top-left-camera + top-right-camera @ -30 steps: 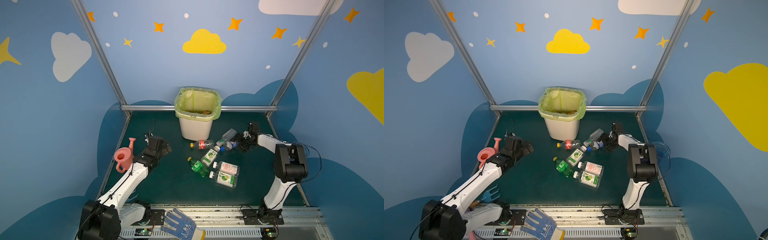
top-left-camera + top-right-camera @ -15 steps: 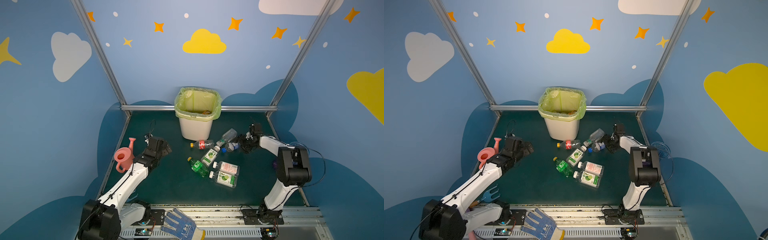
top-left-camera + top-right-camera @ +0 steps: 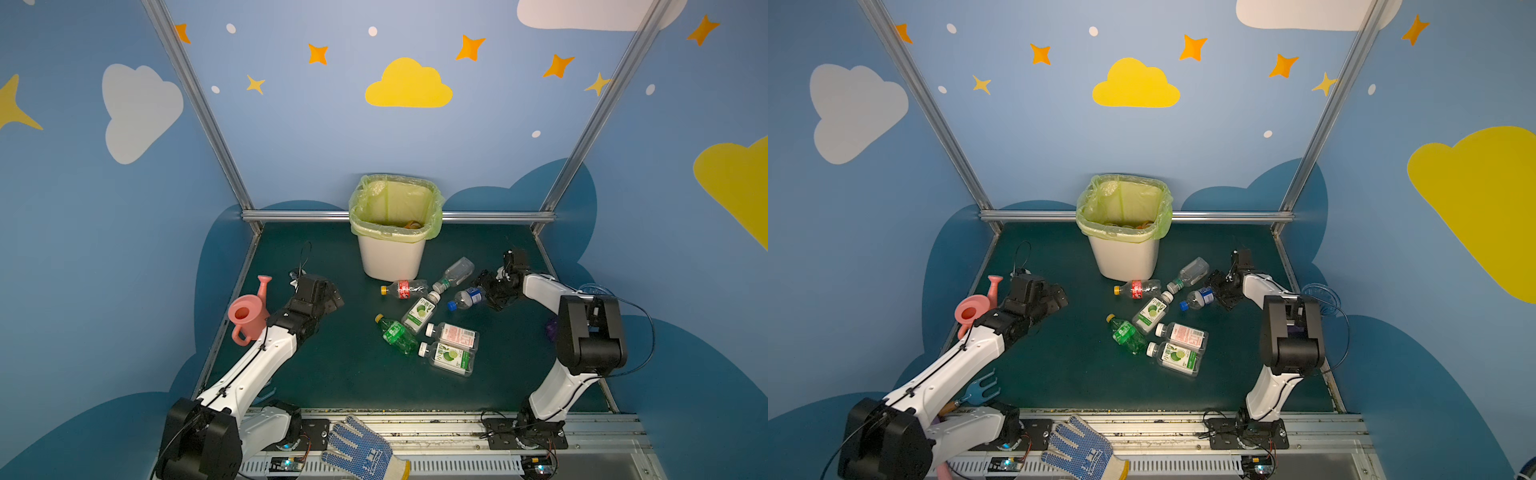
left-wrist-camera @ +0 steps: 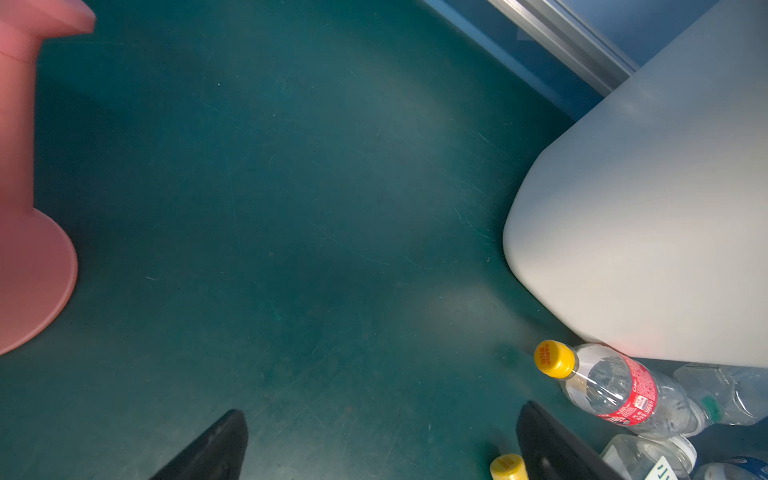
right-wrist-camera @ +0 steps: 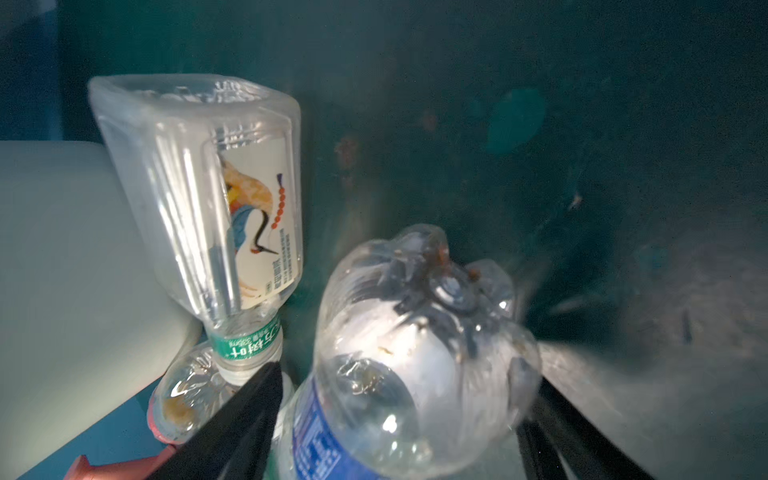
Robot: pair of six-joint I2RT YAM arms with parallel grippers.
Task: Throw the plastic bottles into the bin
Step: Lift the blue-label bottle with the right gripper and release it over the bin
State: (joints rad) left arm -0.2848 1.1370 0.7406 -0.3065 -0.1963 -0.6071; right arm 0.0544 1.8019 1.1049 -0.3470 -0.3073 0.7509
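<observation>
Between bin (image 4: 644, 208) and left claw (image 4: 380, 411): open mat (image 4: 291, 208).

Bottles (image 3: 397, 332) crowded the mat's (image 3: 332, 374) middle before the bin (image 3: 390, 257) at its far edge. A watering can (image 3: 247, 316) blocked the left edge, and open room lay between.

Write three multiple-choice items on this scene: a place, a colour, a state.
1. Where is the red-labelled bottle?
A inside the bin
B lying at the bin's foot
C balanced on the bin's rim

2. What colour is the green bottle's cap?
A yellow
B blue
C white

3. How is the left gripper?
A shut on a bottle
B shut on nothing
C open and empty

Key:
1 B: it lies by the bin's base.
2 A: the yellow cap shows in both top views.
3 C: its jaws stand apart, nothing between.
</observation>
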